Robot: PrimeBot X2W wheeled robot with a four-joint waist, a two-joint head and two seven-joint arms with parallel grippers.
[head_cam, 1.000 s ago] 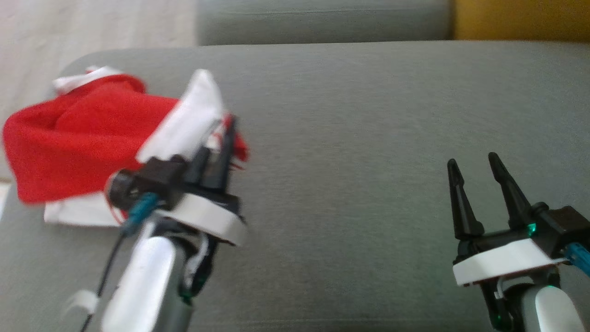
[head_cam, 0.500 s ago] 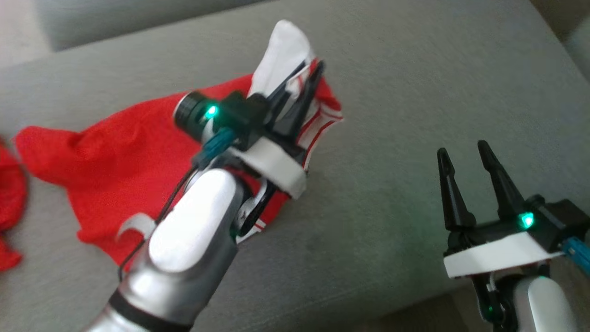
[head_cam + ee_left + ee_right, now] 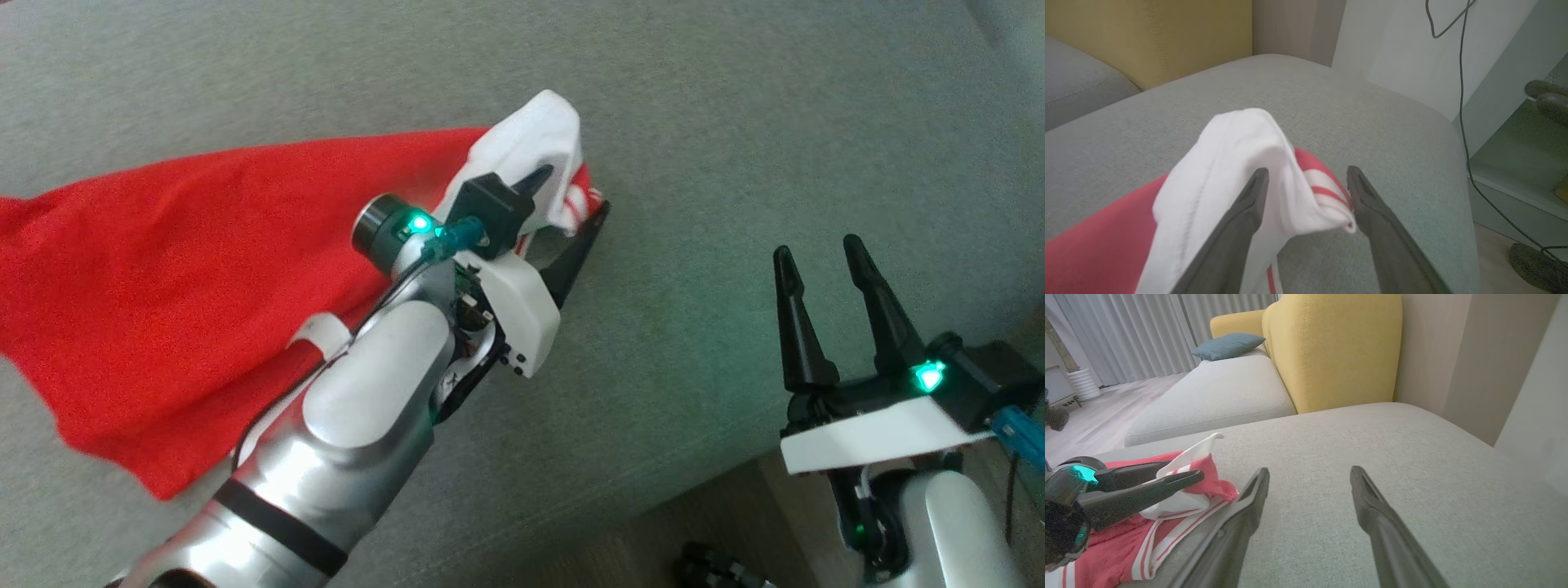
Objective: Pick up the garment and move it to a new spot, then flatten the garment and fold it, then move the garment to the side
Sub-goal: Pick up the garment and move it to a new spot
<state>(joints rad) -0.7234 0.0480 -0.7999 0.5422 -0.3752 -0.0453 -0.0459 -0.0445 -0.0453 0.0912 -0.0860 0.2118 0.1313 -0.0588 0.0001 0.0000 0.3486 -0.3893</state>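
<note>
Your left gripper (image 3: 575, 189), fingers wide, straddles the red-and-white cloth garment (image 3: 204, 245) on the grey fabric cushion (image 3: 735, 122); right gripper (image 3: 816, 247) wide, empty.

No legible writing in any view.
The red-and-white fabric garment (image 3: 204, 269) carries only plain red stripes along its white edge, and neither it nor the grey fabric sofa cushion (image 3: 735, 122) bears a readable word, number, label or brand mark.

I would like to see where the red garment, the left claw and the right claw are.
red garment (image 3: 188, 261), head view, on its flat red cloth.
left claw (image 3: 1307, 171), left wrist view, midway between its two fingertips.
right claw (image 3: 816, 245), head view, midway between its two fingertips.
</note>
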